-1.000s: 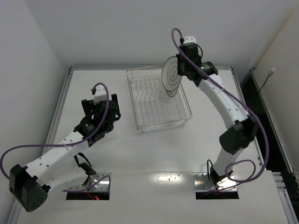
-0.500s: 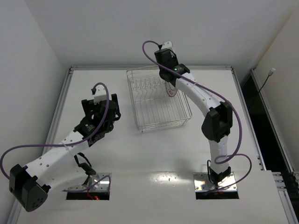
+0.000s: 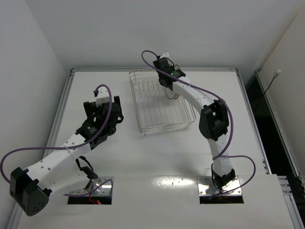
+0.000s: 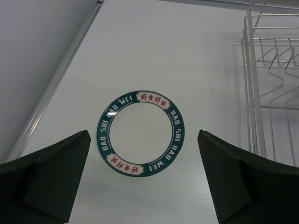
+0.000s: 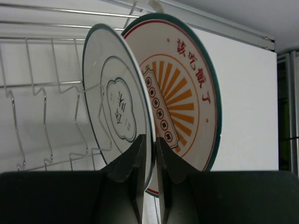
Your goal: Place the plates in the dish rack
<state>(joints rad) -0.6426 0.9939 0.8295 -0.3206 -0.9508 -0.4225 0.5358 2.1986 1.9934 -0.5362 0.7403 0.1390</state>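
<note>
In the right wrist view, a white plate with a dark rim and a dark centre pattern (image 5: 112, 93) stands upright among the tines of the silver wire dish rack (image 5: 28, 84). My right gripper (image 5: 150, 140) is shut on its lower rim. Close behind stands a second plate (image 5: 187, 93) with orange rays, red markings and a green rim. From above, the right gripper (image 3: 167, 86) hangs over the back of the dish rack (image 3: 162, 125). My left gripper (image 4: 144, 133) is open above a third plate with a green lettered ring (image 4: 140, 100), lying flat on the table.
The dish rack's left side (image 4: 254, 93) rises just right of the flat plate. A metal rail (image 4: 56, 84) runs along the table's left edge. From above, the left gripper (image 3: 106, 110) sits left of the rack, hiding the flat plate.
The right arm has swung left and down, carrying the dark-rimmed plate from above the rack's right side into the tines. The left arm has not moved.
</note>
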